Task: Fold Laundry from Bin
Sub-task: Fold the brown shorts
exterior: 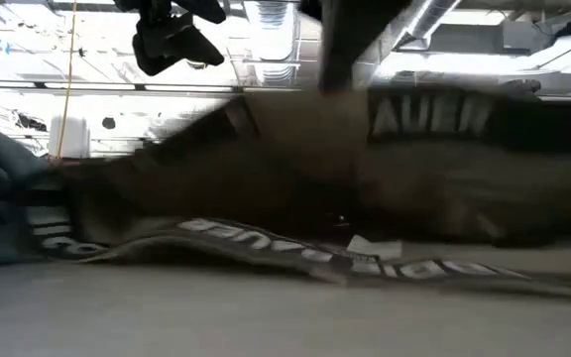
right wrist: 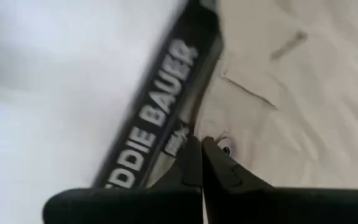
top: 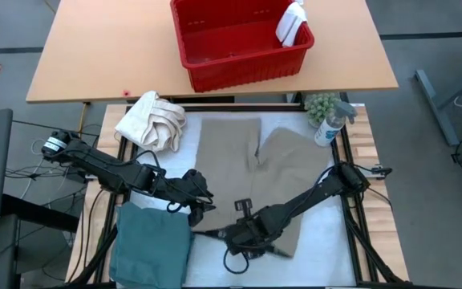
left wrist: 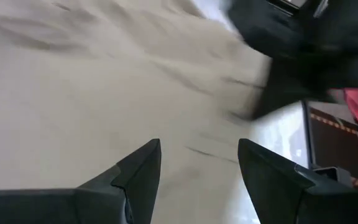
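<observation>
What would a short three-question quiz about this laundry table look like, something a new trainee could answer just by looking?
1. True or false: the red bin holds the tan trousers.
2. Which gripper is pinching the trousers' waistband?
A) left gripper
B) right gripper
3. Fill in: the folded teal garment lies below the ____ arm in the high view.

Key
1. False. The trousers are spread on the near table; the bin shows only a small white cloth at its rim.
2. B. Its fingers are shut at the waistband by the button; the left gripper's fingers are open over the fabric.
3. left
</observation>
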